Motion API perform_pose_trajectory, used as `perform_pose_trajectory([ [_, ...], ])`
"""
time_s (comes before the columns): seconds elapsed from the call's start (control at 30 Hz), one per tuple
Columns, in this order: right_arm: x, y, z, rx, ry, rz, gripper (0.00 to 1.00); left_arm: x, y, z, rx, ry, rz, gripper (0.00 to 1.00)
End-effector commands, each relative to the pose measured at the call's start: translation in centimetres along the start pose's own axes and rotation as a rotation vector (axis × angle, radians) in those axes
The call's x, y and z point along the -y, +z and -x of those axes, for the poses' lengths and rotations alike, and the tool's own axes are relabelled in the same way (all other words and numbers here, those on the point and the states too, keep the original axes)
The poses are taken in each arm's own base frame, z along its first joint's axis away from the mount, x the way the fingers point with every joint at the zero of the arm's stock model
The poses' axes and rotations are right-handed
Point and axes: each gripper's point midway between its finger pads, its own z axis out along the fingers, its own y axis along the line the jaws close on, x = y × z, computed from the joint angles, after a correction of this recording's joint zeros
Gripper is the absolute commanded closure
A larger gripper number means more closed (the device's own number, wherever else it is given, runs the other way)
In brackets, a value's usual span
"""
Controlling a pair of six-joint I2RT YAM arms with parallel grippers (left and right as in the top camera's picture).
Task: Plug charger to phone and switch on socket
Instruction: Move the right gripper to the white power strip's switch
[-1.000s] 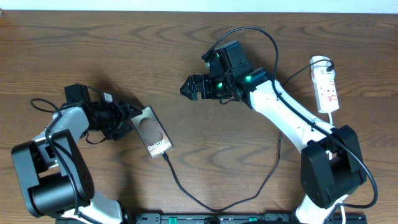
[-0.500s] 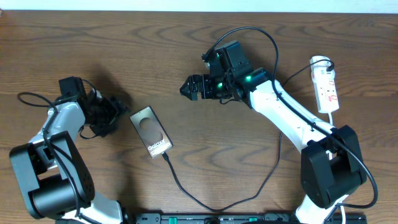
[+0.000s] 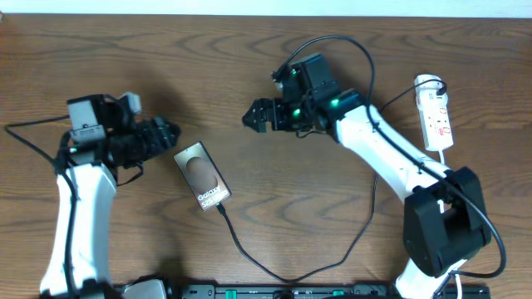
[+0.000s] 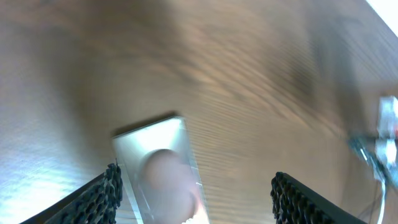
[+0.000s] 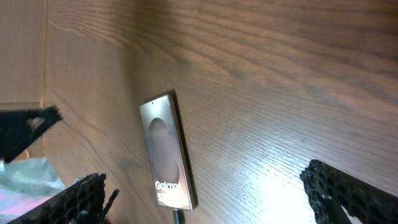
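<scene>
Backing off from the phone (image 3: 204, 176), the left fingers (image 3: 165, 131) have changed most in the last second. We had them against its left edge. They now hang just up and left of it, released and holding nothing. The left wrist view shows them spread wide, the phone's far end low between them.

- Phone: flat on the bench (image 3: 249, 50), face up, lettering toward the near end. It has not shifted with the release.
- Charger (image 3: 241, 249): the connector meets the phone's near end and looks seated. The cable trails toward the front edge, then loops right. We judge the plugging step done, which would explain the left arm's retreat.
- Right fingers (image 5: 345, 193): unchanged over the same second. They hover mid-bench, spread apart and empty, well apart from both phone and socket.
- Socket (image 3: 436, 112): far right, lengthwise, untouched. We cannot tell how its switches stand.

Outstanding, in our judgement: the switch alone. The right arm sits nearer to it.
</scene>
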Motion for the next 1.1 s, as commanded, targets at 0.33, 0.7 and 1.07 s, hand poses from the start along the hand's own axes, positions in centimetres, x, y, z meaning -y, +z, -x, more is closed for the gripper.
perform_pose_trajectory([
  [0.33, 7.0, -14.5, 7.7, 0.151, 0.104, -0.153, 0.01, 9.0, -3.5, -0.7, 0.113, 0.375, -0.15, 0.24],
  [0.7, 17.4, -24.5, 7.1, 0.248, 0.273, -0.198, 0.01, 9.0, -3.5, -0.8, 0.112, 0.374, -0.15, 0.24],
  [1.07, 25.0, -31.0, 3.6, 0.291, 0.369, -0.354, 0.01, 8.9, -3.3, -0.9, 0.102, 0.37, -0.147, 0.24],
])
